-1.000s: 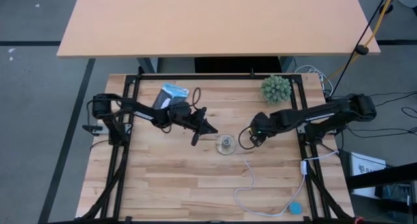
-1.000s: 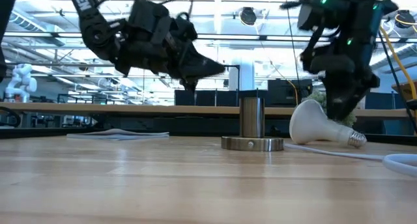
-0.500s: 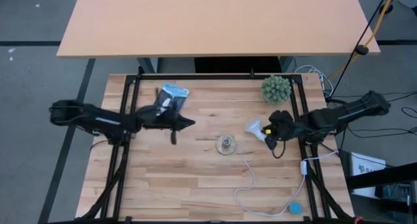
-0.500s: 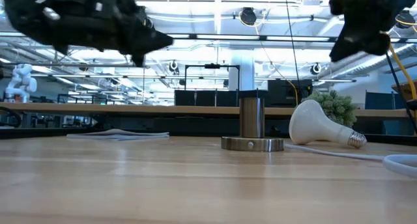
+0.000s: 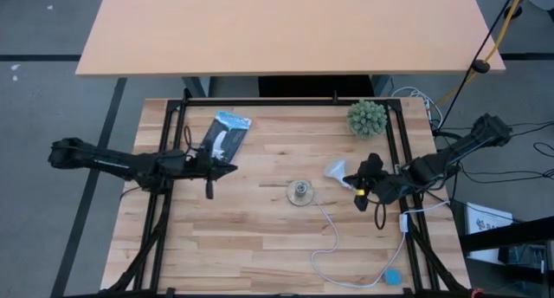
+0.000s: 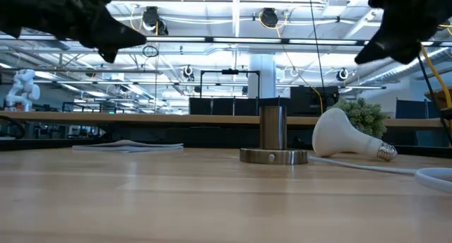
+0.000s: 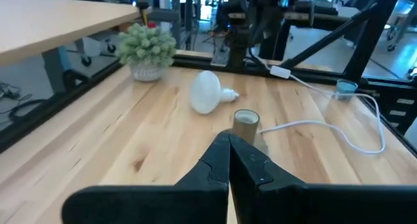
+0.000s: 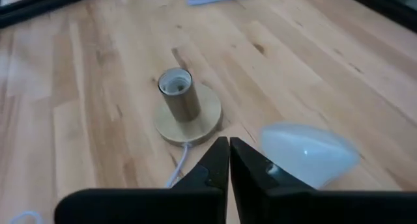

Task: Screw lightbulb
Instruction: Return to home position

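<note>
The white lightbulb (image 5: 336, 170) lies on its side on the table, right of the socket, its grey screw base (image 6: 385, 151) pointing toward the right edge. The round tan socket (image 5: 299, 192) stands upright at the table's middle, its opening (image 8: 176, 83) empty. My left gripper (image 5: 232, 167) hangs shut above the table, left of the socket, nothing in it. My right gripper (image 5: 348, 179) is shut too, just right of the bulb and raised well above it (image 6: 367, 54). In the wrist views both pairs of fingers are pressed together (image 7: 229, 146) (image 8: 228, 147).
A spiky green ball plant (image 5: 367, 118) stands at the far right. A blue and white packet (image 5: 227, 130) lies at the far left. The socket's white cord (image 5: 332, 237) curls toward the near right edge and runs past a blue piece (image 5: 393, 276). Dark frame rails (image 5: 164, 159) run along both sides.
My left gripper has drawn back from beside the socket toward the table's left edge. My right gripper has risen from the bulb and shut. The bulb has stayed lying where it was.
</note>
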